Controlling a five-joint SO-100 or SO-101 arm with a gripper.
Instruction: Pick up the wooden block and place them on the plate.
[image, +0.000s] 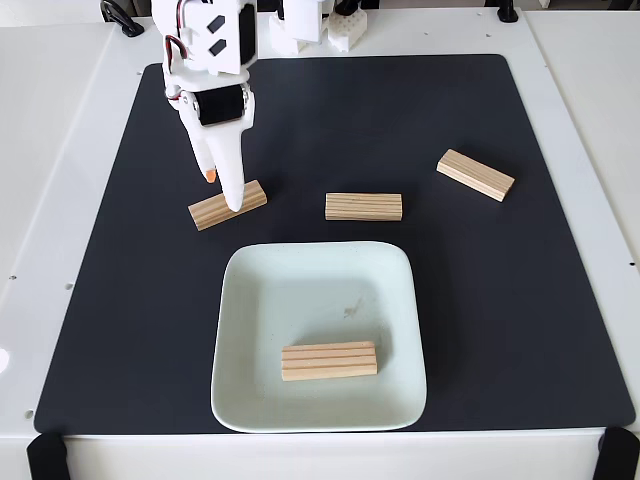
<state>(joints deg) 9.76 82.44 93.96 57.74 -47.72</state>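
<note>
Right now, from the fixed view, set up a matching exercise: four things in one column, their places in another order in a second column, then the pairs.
Things:
1. left block
2. middle block
3. right block
4. fourth block

Places:
A. on the mat, tilted, farthest right
B. in the plate, near its front
C. at the gripper tips
D. on the mat just beyond the plate's far rim

Pairs: 1-C, 2-D, 3-A, 4-B

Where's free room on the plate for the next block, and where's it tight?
Plate: free across the half toward the arm and beside the plated block. Tight on the mat between the plate's far rim, the gripper on the left block, and the middle block.
</note>
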